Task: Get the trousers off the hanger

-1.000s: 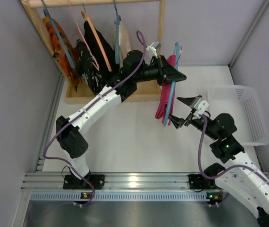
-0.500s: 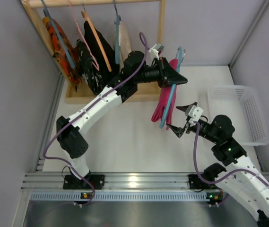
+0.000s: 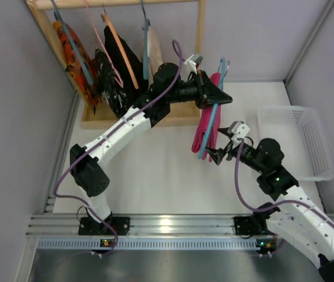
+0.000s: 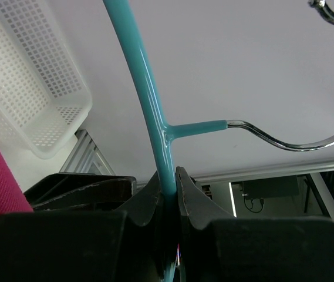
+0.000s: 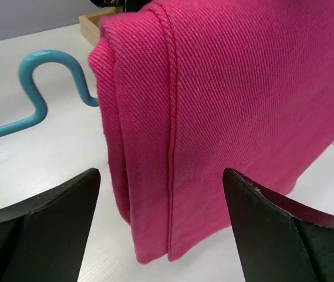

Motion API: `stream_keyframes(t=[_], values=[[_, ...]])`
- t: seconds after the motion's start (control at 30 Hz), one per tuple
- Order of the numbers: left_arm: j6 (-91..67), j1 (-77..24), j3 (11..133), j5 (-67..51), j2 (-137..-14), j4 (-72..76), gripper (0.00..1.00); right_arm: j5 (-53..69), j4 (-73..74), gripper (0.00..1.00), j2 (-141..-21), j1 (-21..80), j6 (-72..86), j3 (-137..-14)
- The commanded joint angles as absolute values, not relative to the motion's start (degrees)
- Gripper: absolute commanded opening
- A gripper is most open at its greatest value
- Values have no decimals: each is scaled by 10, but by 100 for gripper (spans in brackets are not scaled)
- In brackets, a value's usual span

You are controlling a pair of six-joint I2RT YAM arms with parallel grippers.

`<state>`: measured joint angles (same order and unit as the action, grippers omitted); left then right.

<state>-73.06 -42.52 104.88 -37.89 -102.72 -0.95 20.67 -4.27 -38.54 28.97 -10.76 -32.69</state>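
Wooden rack (image 3: 105, 120) stands at the far left of the table (image 3: 155, 170), with an orange patterned garment (image 3: 73, 56) and a black one (image 3: 117, 70) hanging from its rail on hangers. The left arm reaches from its base past the rack's right post. The left gripper (image 3: 216, 97) is clamped tight on the teal hanger (image 3: 209, 132), and the left wrist view shows both jaws pinched on the hanger's bar (image 4: 143, 76) just below where the metal hook (image 4: 284, 141) branches off. The hanger is held in the air, tilted, with its long side pointing down toward the near edge. The pink trousers (image 3: 201, 134) are draped over it in a folded bundle that hangs over the middle of the table, to the right of the rack.

Just beside the trousers' lower end is the right gripper (image 3: 224, 145), its jaws spread wide. In the right wrist view the folded pink cloth (image 5: 231, 100) hangs between the two black fingers (image 5: 37, 229) with a gap on the left side, and a curved end of the hanger (image 5: 37, 88) shows to the left of the cloth. A white mesh basket (image 3: 307, 141) sits at the far right of the table, apart from both arms.
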Motion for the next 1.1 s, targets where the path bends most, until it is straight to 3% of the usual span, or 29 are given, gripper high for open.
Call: stream_keyframes(t=[0.0,0.6,0.67,0.7,0.77,0.8,0.87,1.07], values=[[-727,-425,1082,-384,-991,98,0,213,-104,87,-406,287,-88,-354],[-730,-425,1060,-386,-986,99,0,148,-184,73,-467,286,-73,-395],[-732,-425,1059,-386,-985,100,0,146,-184,63,-467,287,-77,-397],[-733,-425,1059,-386,-985,100,0,144,-184,49,-468,287,-80,-396],[-733,-425,1059,-385,-985,100,0,136,-185,33,-469,286,-84,-395],[-732,-425,1058,-386,-984,101,0,135,-186,17,-470,284,-84,-394],[-730,-425,1053,-386,-983,100,0,119,-185,0,-468,281,-82,-400],[-716,-424,1026,-393,-976,100,0,107,-130,0,-451,272,-83,-463]])
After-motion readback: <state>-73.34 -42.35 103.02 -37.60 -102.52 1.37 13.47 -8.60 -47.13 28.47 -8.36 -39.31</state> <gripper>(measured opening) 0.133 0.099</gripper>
